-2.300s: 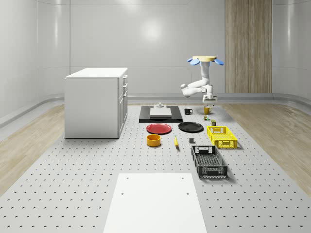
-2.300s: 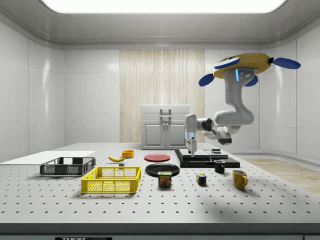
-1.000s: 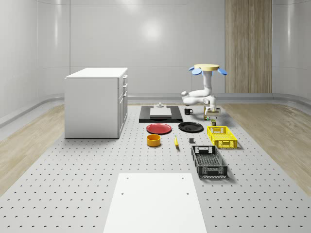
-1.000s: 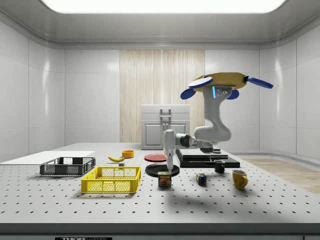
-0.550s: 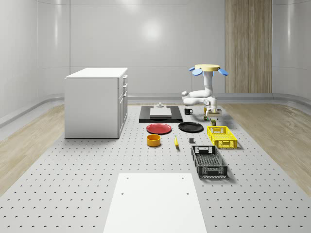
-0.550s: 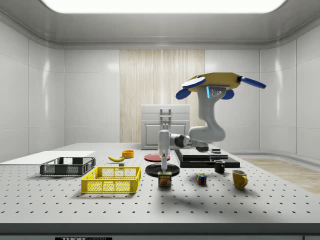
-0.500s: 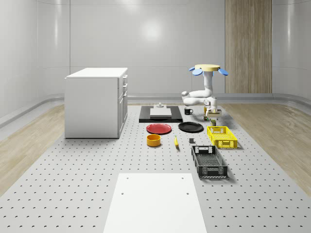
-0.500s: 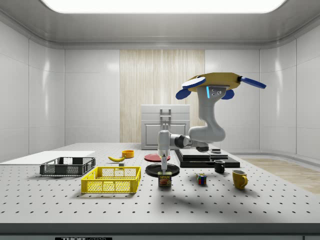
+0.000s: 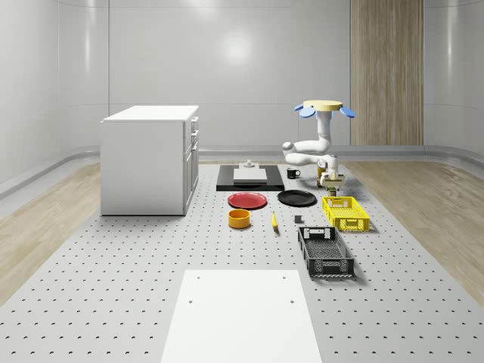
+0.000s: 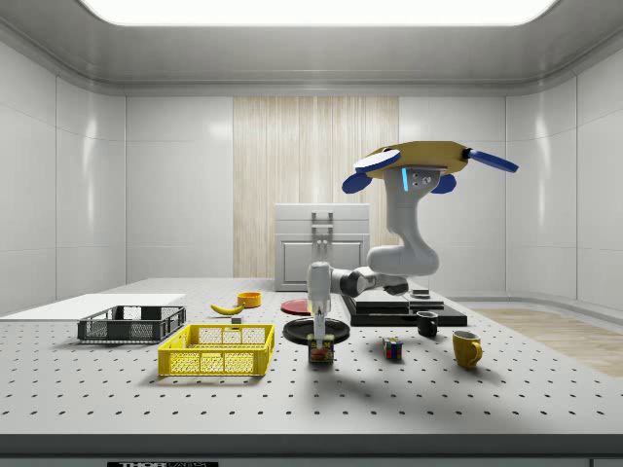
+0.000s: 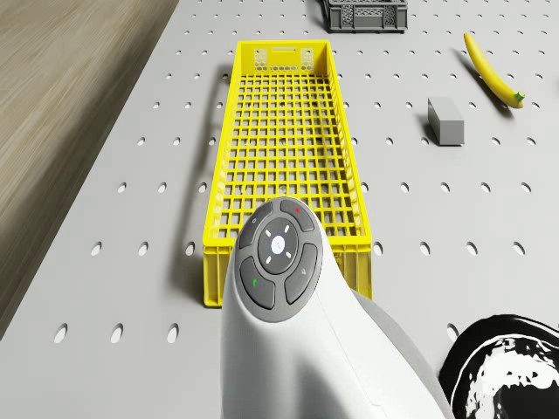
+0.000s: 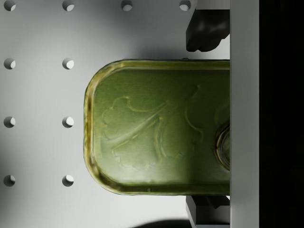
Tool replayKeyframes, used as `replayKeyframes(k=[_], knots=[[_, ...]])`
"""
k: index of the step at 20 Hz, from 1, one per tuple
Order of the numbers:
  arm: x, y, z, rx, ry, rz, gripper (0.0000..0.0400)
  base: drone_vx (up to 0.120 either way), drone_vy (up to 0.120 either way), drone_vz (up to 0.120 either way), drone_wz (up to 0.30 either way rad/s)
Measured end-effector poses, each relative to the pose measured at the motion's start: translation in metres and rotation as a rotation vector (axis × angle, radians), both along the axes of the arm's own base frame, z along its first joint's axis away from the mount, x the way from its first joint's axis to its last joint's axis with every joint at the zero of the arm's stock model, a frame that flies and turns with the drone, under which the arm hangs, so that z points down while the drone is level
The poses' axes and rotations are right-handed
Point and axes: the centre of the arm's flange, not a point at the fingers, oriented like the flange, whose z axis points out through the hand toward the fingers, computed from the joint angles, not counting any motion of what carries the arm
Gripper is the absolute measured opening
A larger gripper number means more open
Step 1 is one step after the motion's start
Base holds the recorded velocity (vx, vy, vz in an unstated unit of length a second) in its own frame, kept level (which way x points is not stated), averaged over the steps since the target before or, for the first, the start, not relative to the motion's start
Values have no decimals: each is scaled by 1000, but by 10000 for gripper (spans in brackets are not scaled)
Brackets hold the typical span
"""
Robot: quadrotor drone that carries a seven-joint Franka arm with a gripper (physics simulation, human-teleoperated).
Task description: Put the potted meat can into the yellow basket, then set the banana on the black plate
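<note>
Can (image 12: 156, 128) lid showing dull greenish-gold metal, embossed, faint sheen. Bench (image 11: 105, 288) looking matt grey, smooth, perforated. Basket (image 11: 288, 140) appearing yellow plastic mesh, slightly glossy. Plate (image 11: 507, 367) gleaming glossy black. Arm (image 11: 297, 349) shell shining smooth white plastic. Floor (image 11: 52, 78) showing wood grain. Banana (image 11: 491, 70) looking smooth, satin.

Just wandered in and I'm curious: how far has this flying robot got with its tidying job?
Nothing is finished yet. The yellow basket holds nothing, and the banana lies on the table, off the black plate. The drone hovers above the table with its gripper lowered around the potted meat can, which stands beside the basket. Both placements remain.
</note>
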Motion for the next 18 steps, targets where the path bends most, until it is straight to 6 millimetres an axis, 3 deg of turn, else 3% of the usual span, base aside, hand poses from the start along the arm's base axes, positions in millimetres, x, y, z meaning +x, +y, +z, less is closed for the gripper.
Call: replayKeyframes(k=[12,18], knots=[[-4,2,6,0,0,0,400,0,0,0,0],[-4,4,6,0,0,0,290,0,0,0,0]])
